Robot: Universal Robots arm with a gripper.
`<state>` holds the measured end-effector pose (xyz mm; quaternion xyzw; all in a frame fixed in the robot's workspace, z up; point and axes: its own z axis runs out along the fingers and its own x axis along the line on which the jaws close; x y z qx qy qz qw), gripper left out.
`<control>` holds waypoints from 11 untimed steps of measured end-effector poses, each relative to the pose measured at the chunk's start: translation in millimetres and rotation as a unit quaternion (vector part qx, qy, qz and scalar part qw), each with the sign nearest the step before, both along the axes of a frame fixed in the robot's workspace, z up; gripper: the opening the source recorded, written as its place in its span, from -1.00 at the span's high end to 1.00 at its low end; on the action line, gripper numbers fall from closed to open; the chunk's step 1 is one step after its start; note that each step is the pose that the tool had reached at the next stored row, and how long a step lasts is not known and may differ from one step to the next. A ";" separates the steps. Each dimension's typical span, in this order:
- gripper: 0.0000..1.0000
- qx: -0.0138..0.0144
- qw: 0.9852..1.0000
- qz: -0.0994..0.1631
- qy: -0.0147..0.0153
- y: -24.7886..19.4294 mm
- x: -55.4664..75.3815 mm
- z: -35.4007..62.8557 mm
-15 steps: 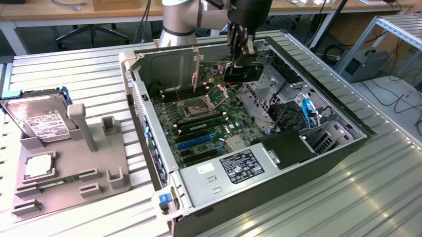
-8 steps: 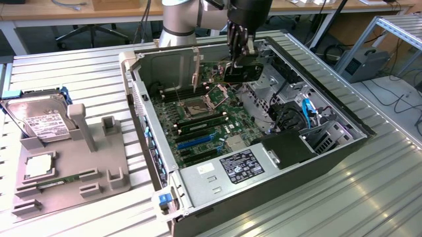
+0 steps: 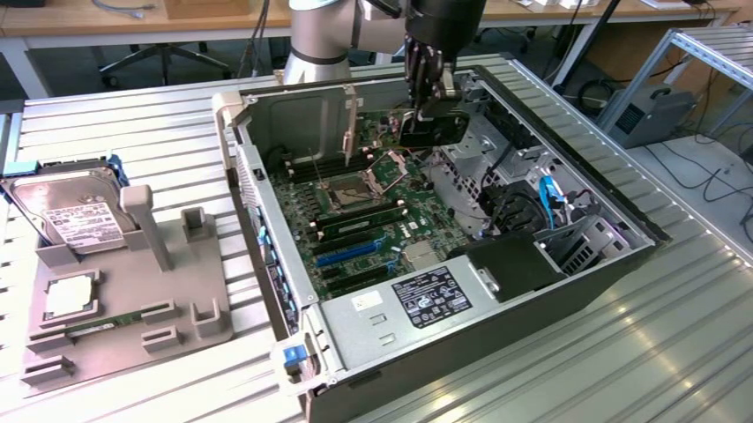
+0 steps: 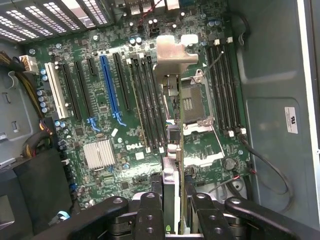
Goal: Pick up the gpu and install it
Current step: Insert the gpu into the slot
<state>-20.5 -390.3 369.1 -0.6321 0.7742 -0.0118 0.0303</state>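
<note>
Currently the claw (image 4: 172, 212) pinches the gpu (image 4: 171, 157) above the motherboard (image 4: 115, 145); lowered off-slot, its edge could strike the CPU socket (image 4: 197, 107).

Motherboard (image 4: 131, 131) is dark green with one bright blue slot (image 4: 110, 85), one white slot (image 4: 54, 90), the rest black. Finned heatsink (image 4: 99, 154) silver, gpu (image 4: 172, 57) bracket silver too, hand (image 4: 175, 202) black. Bench (image 3: 659, 352) is ribbed silver.
</note>
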 end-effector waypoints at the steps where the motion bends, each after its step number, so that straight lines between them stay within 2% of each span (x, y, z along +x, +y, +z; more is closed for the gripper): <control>1: 0.47 0.000 1.000 0.001 0.000 0.0 0.0 0.0; 11: 0.47 0.000 1.000 0.014 0.000 0.0 0.0 -0.1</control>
